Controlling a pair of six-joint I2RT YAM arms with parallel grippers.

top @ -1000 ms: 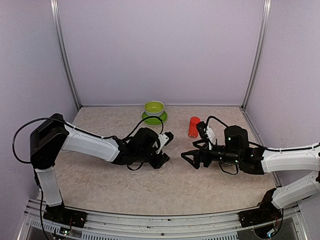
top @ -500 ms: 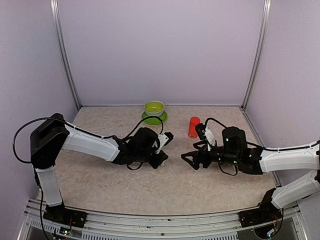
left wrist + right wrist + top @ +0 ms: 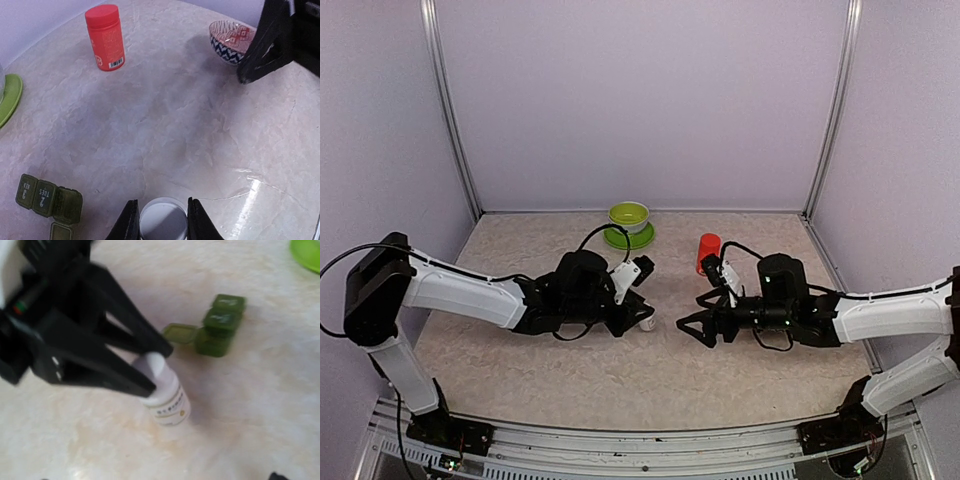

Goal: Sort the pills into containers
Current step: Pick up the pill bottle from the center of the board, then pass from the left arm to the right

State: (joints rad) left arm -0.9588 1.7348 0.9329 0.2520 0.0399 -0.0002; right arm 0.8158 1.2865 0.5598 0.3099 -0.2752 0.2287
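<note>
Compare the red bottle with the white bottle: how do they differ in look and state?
The red bottle is red, cap and body; the white bottle is white throughout. The red bottle stands free and untouched, while the white bottle is clamped at its cap by the left claw. Both are small capped cylinders.

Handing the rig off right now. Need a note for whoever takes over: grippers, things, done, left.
Left gripper: shut on the white bottle at its cap, beside the containers.
Right gripper: open, empty, pointing at the bottle.
Containers: on the table, one end lid open, the other two shut.
Done: bottle gripped. No pills in view.
Left: probably uncap the bottle, then sort pills into the compartments.
</note>
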